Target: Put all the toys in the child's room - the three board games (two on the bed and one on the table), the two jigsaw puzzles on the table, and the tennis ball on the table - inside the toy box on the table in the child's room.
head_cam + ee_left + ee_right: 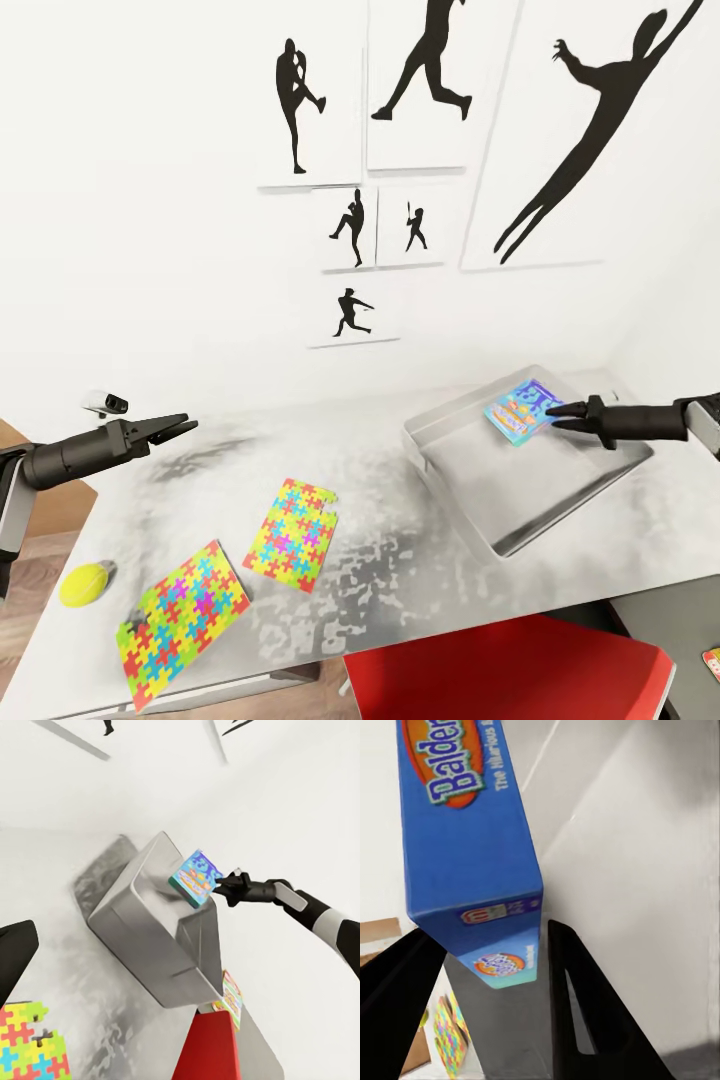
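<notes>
Table, long and glossy pale grey, is seen across the lower half of the head view, below a white wall where black sports silhouette pictures are hung. On the table, toward 2 o'clock from its middle, the toy box is placed, a shallow grey tray with sloping sides. A red chair is partly seen at 6 o'clock, under the table edge. Toward 7 o'clock two jigsaw puzzles are laid flat: the larger-looking one near the front edge, the other just beside it toward the table's middle, and the two are apart. A blue board game is held over the far part of the toy box, tilted; whether it touches the tray cannot be told. It is gripped at one end by the right gripper, whose fingers are closed against both faces of the box, as is shown in the right wrist view. The left gripper hangs above the table at 9 o'clock with its fingers wide open and nothing between them. The tennis ball, small and yellow-green, lies at 8 o'clock near the table's left edge, close to the front puzzle. Another printed box is seen in the left wrist view beyond the tray; what it rests on cannot be told.
</notes>
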Robot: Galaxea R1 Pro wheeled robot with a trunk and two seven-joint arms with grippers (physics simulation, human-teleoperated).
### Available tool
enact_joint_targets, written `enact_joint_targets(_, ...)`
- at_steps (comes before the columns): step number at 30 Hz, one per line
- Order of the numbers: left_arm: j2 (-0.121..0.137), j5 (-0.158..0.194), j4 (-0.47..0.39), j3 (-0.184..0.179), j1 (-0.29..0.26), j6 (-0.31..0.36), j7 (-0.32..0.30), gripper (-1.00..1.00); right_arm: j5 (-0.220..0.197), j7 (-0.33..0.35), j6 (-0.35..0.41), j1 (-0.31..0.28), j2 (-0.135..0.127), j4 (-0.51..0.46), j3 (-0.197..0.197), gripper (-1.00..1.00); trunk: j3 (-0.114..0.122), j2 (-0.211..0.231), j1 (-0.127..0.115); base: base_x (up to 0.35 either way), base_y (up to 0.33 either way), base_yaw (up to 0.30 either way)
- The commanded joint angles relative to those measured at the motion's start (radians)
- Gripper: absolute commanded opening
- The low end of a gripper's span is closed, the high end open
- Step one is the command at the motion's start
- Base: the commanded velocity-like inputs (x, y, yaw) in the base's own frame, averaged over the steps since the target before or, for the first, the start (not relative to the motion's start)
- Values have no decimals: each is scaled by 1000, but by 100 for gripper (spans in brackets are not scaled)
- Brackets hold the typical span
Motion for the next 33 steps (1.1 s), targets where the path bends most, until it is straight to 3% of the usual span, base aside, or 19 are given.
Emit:
enact_joint_targets(1,0,1,0,0,-1,11,-3,100,3,3,5,-8,1,3,13,-100,-2,-2,1,0,0,0)
enact_joint_targets(3,1,1,0,0,-1,11,-3,100,37,4,5,-33,9,24,34,-100,-2,-2,1,0,0,0)
enact_joint_targets(8,1,1,0,1,-1,11,-3,100,63,3,5,-70,23,82,50,-100,-2,-2,1,0,0,0)
enact_joint_targets(19,0,1,0,1,-1,11,-3,100,69,3,5,-81,22,116,94,-100,-2,-2,1,0,0,0)
enact_joint_targets(33,0,1,0,1,-3,11,-3,100,69,3,5,-84,30,125,101,-100,-13,-2,1,0,0,0)
